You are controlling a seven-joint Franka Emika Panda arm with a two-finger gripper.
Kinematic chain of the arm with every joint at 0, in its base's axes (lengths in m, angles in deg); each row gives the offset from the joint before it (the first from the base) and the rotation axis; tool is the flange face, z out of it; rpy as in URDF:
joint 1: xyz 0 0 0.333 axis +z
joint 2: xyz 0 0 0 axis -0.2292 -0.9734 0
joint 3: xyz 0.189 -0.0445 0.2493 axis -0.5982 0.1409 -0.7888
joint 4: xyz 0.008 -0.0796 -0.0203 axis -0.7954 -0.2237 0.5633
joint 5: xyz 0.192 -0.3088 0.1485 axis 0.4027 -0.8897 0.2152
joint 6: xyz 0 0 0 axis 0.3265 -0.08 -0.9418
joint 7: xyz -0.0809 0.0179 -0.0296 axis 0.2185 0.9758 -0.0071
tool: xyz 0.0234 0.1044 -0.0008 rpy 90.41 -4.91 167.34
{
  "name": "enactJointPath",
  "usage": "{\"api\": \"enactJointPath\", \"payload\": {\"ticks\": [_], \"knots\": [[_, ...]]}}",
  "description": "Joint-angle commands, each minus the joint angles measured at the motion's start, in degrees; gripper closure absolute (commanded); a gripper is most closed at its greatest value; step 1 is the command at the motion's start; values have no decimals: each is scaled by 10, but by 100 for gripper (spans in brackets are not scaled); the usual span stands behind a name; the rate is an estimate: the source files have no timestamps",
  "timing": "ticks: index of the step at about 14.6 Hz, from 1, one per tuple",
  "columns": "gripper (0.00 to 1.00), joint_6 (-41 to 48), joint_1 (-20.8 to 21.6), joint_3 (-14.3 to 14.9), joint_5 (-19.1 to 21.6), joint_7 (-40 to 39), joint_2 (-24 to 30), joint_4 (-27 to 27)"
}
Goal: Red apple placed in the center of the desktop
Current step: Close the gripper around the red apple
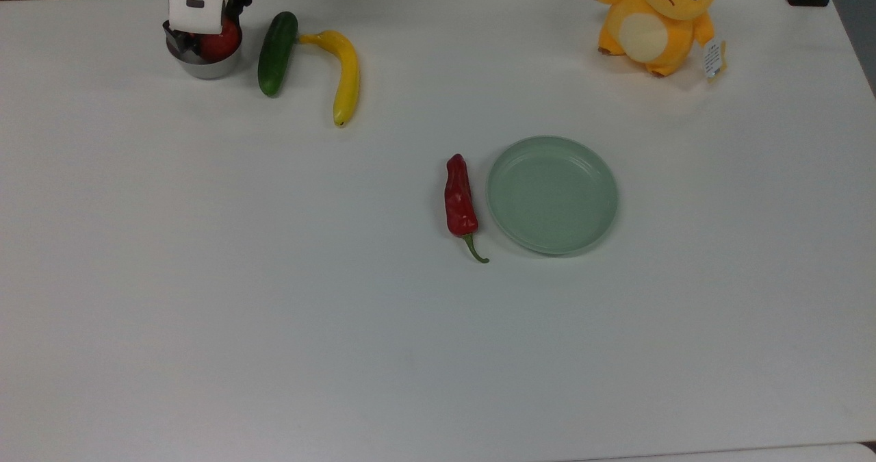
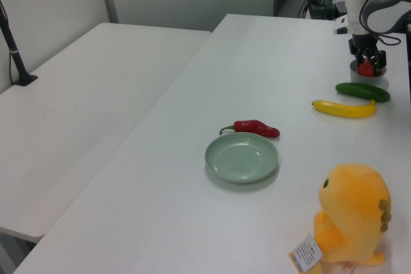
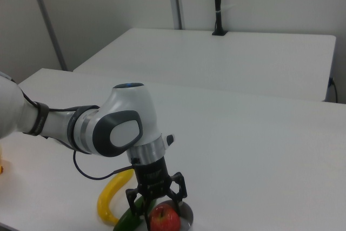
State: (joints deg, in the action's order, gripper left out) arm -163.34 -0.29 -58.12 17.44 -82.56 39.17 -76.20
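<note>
The red apple (image 1: pixel 223 43) (image 2: pixel 366 69) (image 3: pixel 165 219) sits in a small metal bowl (image 1: pixel 205 69) (image 3: pixel 187 219) at the top view's far left corner of the white desktop (image 1: pixel 274 298). My gripper (image 1: pixel 204 35) (image 2: pixel 367 65) (image 3: pixel 157 197) hangs at a slight tilt over the bowl. It is open, one finger on each side of the apple's upper half, and its white body hides part of the apple in the top view.
A cucumber (image 1: pixel 277 53) and a banana (image 1: pixel 346 75) lie just right of the bowl in the top view. A red chili pepper (image 1: pixel 460 198) lies beside a pale green plate (image 1: pixel 554 195) near the middle. An orange plush toy (image 1: pixel 657 17) stands at the far right.
</note>
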Motion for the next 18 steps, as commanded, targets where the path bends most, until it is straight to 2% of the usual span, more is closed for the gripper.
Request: {"api": "enactJointPath", "payload": {"ticks": [1, 2, 6, 10, 15, 17, 18], "knots": [[34, -13, -5, 1, -11, -9, 16, -18], [37, -13, -5, 1, -11, -9, 16, -18], [63, -12, -5, 1, -11, -9, 17, -18], [65, -7, -9, 2, -11, -8, 20, -16], [65, 55, -4, 11, 0, -10, 43, 14], [64, 85, 1, 11, 26, -9, 52, 44], [64, 111, 3, 11, 53, -9, 53, 70]]}}
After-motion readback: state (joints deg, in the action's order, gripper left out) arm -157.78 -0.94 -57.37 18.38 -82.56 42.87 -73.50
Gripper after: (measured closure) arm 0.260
